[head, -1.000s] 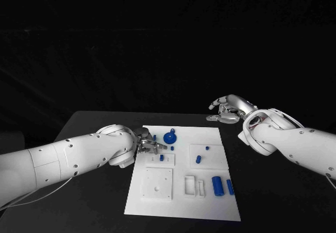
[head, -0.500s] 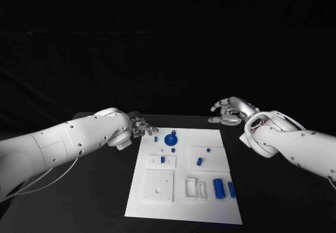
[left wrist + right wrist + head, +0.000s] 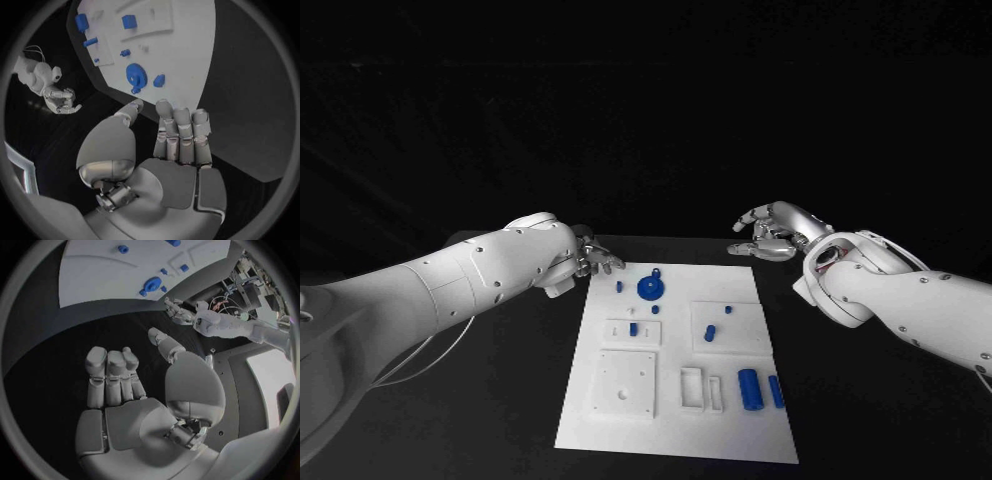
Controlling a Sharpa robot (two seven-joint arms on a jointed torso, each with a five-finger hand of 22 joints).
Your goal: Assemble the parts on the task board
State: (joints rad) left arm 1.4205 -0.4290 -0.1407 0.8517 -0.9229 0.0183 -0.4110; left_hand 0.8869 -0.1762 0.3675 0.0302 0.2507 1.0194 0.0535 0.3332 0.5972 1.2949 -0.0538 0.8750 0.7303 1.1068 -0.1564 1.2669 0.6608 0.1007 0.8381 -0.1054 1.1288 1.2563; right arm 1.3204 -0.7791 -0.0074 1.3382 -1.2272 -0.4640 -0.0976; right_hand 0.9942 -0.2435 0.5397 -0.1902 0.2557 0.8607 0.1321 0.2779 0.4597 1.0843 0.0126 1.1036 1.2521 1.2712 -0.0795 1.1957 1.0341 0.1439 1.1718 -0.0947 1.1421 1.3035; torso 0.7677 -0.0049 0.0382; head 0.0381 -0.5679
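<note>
- Left hand hangs just off the far-left corner of the task board, over the black desk. Fingers partly curled and loosely apart, nothing in it; the wrist view shows a bare palm.
- The board lies flat mid-desk. Near its far end there's a round blue disc part with a small blue peg right next to it, maybe touching, hard to tell.
- Further toward the robot: a short blue peg on the left raised block, another blue piece on the right block.
- Two blue cylinders lie side by side on the near-right part of the board.
- Right hand hovers beyond the board's far-right corner, fingers slightly curled but spread, holding nothing.
</note>
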